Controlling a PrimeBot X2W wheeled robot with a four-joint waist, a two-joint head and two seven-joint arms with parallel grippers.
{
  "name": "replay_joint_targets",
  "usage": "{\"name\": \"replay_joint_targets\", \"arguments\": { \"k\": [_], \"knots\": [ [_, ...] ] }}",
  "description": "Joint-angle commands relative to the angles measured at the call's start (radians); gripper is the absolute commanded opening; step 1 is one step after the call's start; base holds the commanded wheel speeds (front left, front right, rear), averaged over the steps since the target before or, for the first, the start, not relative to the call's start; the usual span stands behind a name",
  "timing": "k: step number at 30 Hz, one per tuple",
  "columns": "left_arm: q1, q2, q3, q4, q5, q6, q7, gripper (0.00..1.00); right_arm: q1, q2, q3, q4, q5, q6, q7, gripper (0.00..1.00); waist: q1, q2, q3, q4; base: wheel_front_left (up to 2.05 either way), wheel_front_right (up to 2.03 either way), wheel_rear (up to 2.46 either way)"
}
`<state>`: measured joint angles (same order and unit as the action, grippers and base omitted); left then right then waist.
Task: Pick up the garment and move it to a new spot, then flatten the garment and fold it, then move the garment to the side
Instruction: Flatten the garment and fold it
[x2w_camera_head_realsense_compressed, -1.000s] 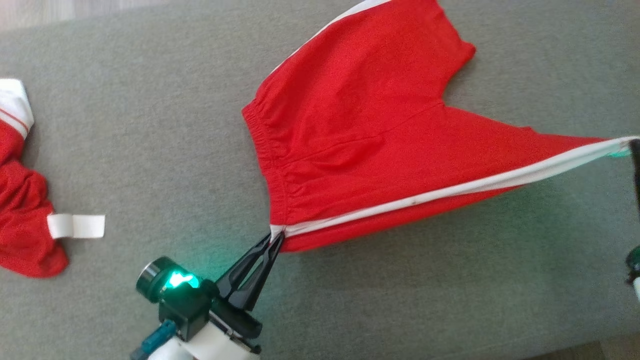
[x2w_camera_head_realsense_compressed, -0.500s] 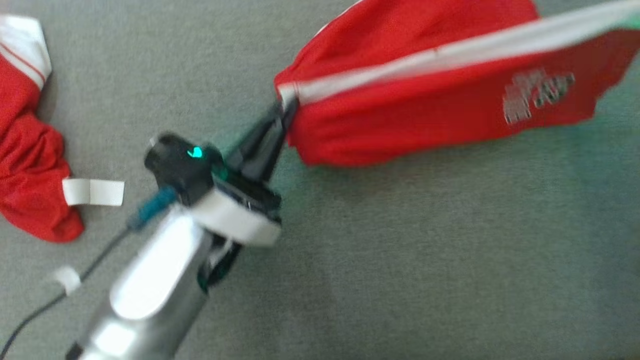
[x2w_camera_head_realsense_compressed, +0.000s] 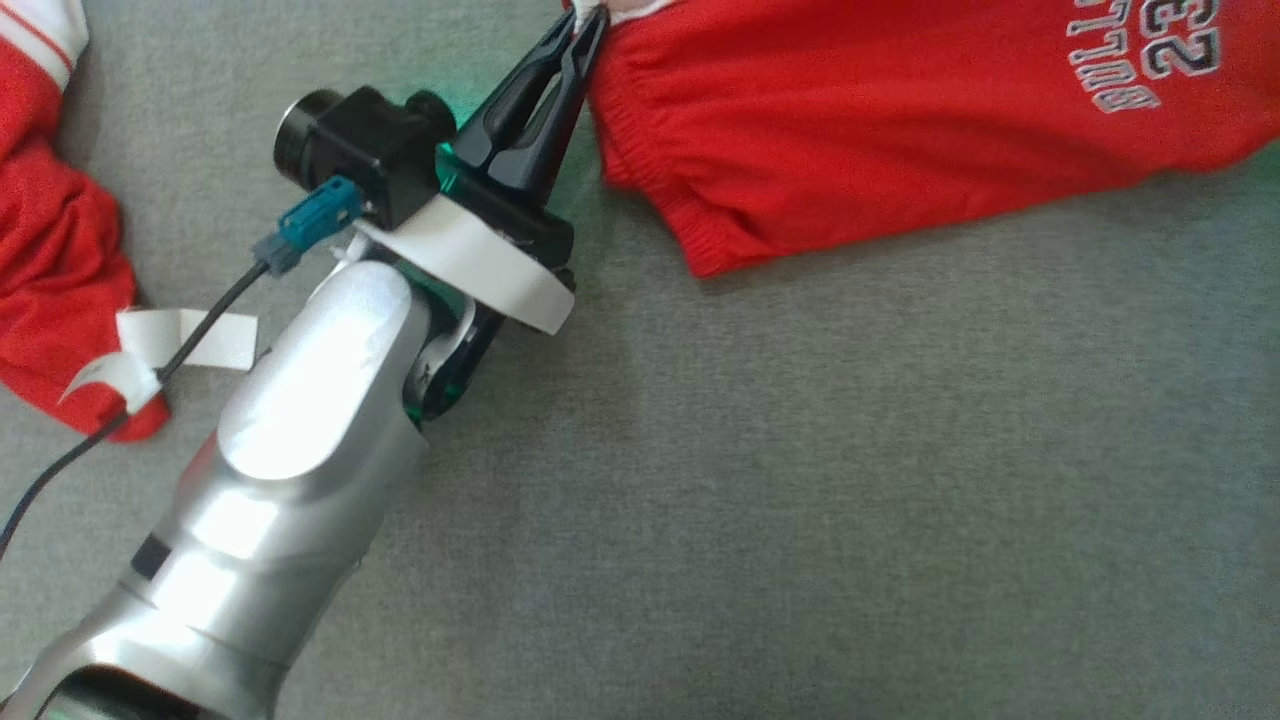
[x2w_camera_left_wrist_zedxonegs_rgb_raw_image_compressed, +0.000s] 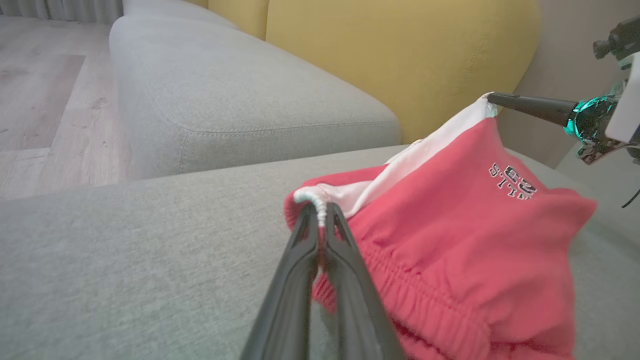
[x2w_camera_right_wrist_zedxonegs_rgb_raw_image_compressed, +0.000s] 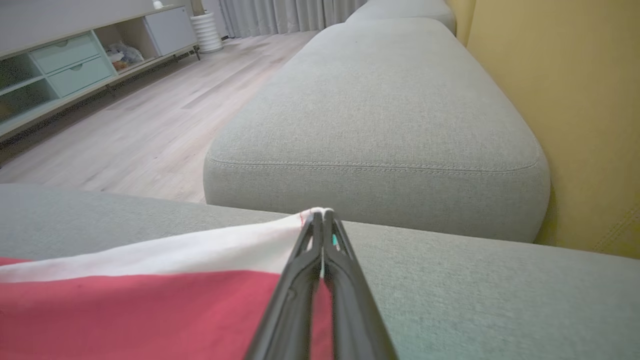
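Note:
The garment (x2w_camera_head_realsense_compressed: 900, 130) is a pair of red shorts with a white side stripe and grey lettering, lying across the top of the head view on a grey cushion (x2w_camera_head_realsense_compressed: 800, 500). My left gripper (x2w_camera_head_realsense_compressed: 590, 22) is shut on the white waistband corner, seen close up in the left wrist view (x2w_camera_left_wrist_zedxonegs_rgb_raw_image_compressed: 320, 210) with the red cloth (x2w_camera_left_wrist_zedxonegs_rgb_raw_image_compressed: 465, 250) bunched beside it. My right gripper (x2w_camera_right_wrist_zedxonegs_rgb_raw_image_compressed: 322, 215) is shut on the white stripe's end (x2w_camera_right_wrist_zedxonegs_rgb_raw_image_compressed: 200, 247); in the left wrist view it (x2w_camera_left_wrist_zedxonegs_rgb_raw_image_compressed: 492, 97) holds that corner lifted above the cushion.
Another red and white garment (x2w_camera_head_realsense_compressed: 50, 250) with a white tag (x2w_camera_head_realsense_compressed: 215, 338) lies at the left edge. A second grey cushion (x2w_camera_right_wrist_zedxonegs_rgb_raw_image_compressed: 380, 125) and a yellow backrest (x2w_camera_right_wrist_zedxonegs_rgb_raw_image_compressed: 575, 115) stand beyond. Wooden floor (x2w_camera_right_wrist_zedxonegs_rgb_raw_image_compressed: 150, 110) and a low cabinet (x2w_camera_right_wrist_zedxonegs_rgb_raw_image_compressed: 65, 65) lie further off.
Both grippers have carried the shorts away toward the top of the head view, flipping them so the lettered side shows. The left arm has stretched far forward. The picture has also shifted.

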<state>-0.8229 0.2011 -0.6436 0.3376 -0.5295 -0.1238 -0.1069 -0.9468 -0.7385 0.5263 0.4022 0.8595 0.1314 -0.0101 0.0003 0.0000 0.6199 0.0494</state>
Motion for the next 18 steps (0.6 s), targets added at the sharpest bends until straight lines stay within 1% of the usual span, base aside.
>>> {"name": "replay_joint_targets", "arguments": {
  "k": [1,2,3,4,5,6,7,8,11,13,15,18],
  "knots": [
    [-0.026,0.016,0.027,-0.014,0.003,-0.003,-0.005,0.00,-0.013,-0.008,0.022,0.007,-0.014,-0.001,-0.021,0.05,-0.0003,0.0000,0.019,0.017,0.00,0.00,0.00],
    [-0.026,0.016,0.027,-0.014,0.003,-0.003,-0.005,0.00,-0.013,-0.008,0.022,0.007,-0.014,-0.001,-0.021,0.05,-0.0003,0.0000,0.019,0.017,0.00,0.00,0.00],
    [-0.031,0.014,0.026,-0.007,0.004,-0.003,-0.010,0.00,-0.032,-0.002,0.039,0.029,-0.016,-0.001,-0.032,0.13,-0.0003,0.0000,0.023,0.019,0.00,0.00,0.00],
    [-0.033,0.012,0.027,0.000,0.003,-0.003,-0.015,0.00,-0.049,0.004,0.055,0.052,-0.016,-0.001,-0.042,0.23,-0.0003,0.0000,0.026,0.021,0.00,0.00,0.00],
    [-0.034,0.010,0.026,0.006,0.004,-0.003,-0.021,0.00,-0.063,0.010,0.072,0.074,-0.015,-0.001,-0.050,0.39,-0.0003,0.0000,0.028,0.023,0.00,0.00,0.00],
    [-0.033,0.008,0.027,0.011,0.005,0.000,-0.031,0.00,-0.075,0.015,0.089,0.094,-0.013,-0.001,-0.057,1.00,-0.0003,0.0000,0.030,0.025,0.00,0.00,0.00],
    [-0.031,0.006,0.028,0.015,0.005,0.003,-0.040,0.40,-0.086,0.019,0.099,0.116,-0.009,-0.001,-0.070,1.00,-0.0003,0.0000,0.030,0.026,0.00,0.00,0.00],
    [-0.029,0.005,0.027,0.020,0.009,0.007,-0.049,1.00,-0.094,0.025,0.110,0.133,-0.003,-0.001,-0.083,1.00,-0.0003,0.0000,0.028,0.027,0.00,0.00,0.00],
    [-0.013,0.000,0.031,0.025,0.019,0.026,-0.086,1.00,-0.099,0.037,0.137,0.165,0.031,-0.001,-0.123,1.00,-0.0003,0.0000,0.015,0.026,0.00,0.00,0.00],
    [0.005,0.002,0.036,0.022,0.035,0.052,-0.109,1.00,-0.088,0.040,0.148,0.174,0.061,-0.001,-0.148,1.00,-0.0003,0.0000,0.000,0.021,0.00,0.00,0.00],
    [0.030,0.010,0.046,0.005,0.067,0.094,-0.132,1.00,-0.069,0.042,0.164,0.180,0.084,-0.001,-0.163,1.00,-0.0003,0.0000,-0.016,0.013,0.00,0.00,0.00],
    [0.088,0.021,0.072,-0.049,0.134,0.183,-0.151,1.00,-0.039,0.046,0.186,0.212,0.108,-0.001,-0.158,1.00,-0.0003,0.0000,-0.036,0.004,0.00,0.00,0.00]
  ]
}}
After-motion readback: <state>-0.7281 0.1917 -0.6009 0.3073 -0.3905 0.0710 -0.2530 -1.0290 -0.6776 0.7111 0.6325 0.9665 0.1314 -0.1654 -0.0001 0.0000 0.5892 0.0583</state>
